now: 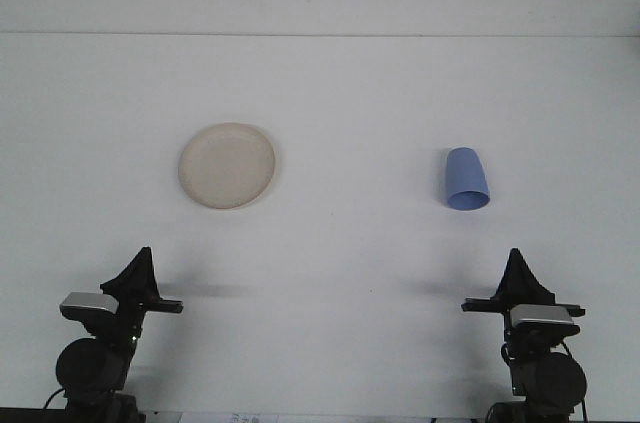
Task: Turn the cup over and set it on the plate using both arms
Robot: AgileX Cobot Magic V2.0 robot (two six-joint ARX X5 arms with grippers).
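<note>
Take the plate [228,165] as your reference and read the scene from it. Nearest you and a little to its left sits the left end effector [137,268], low at the front edge of the surface [340,83], well apart from the plate. Its fingers come together to a point from this angle, so it looks narrow and holds nothing. The plate itself is a pale, shallow round dish lying flat and bare.

Well to the right of the plate, at about the same depth, is the blue cup [466,179]. Its wider rim faces down and toward you; whether it stands inverted or leans you cannot tell from this view. Further right and back toward you, the right end effector [516,270] also looks drawn to a point and carries nothing, well clear of the cup.

Judging by its look, the cup is light, thin-walled plastic: smooth, likely slippery, and easy to knock over or squash. You would do best to take it across the side wall around mid-height, where the taper gives some purchase, and squeeze gently. The plate looks stiff, needing no handling.
</note>
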